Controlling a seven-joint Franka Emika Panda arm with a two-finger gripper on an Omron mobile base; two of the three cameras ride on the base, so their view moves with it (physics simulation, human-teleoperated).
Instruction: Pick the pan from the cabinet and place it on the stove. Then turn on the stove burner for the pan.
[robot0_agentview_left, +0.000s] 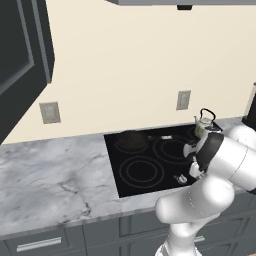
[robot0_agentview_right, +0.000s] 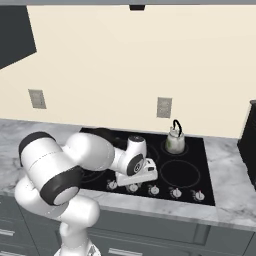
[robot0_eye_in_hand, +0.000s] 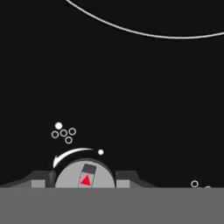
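With gripper (robot0_eye_in_hand: 85, 179) fingers pinching the stove (robot0_agentview_left: 150, 172) knob (robot0_eye_in_hand: 85, 175), risk slipping off mid-turn or lighting a burner other than the pan's (robot0_agentview_left: 132, 140).

My pincer (robot0_eye_in_hand: 85, 180) sits low over the flat black glass cooktop (robot0_eye_in_hand: 131, 87), its two dark fingertips (robot0_eye_in_hand: 127, 177) on either side of a round grey control knob with a red triangle mark (robot0_eye_in_hand: 85, 177). A white curved arrow (robot0_eye_in_hand: 70, 155) and small ring symbols (robot0_eye_in_hand: 64, 132) are printed just past the knob, and a thin grey burner ring (robot0_eye_in_hand: 144, 33) arcs beyond them.
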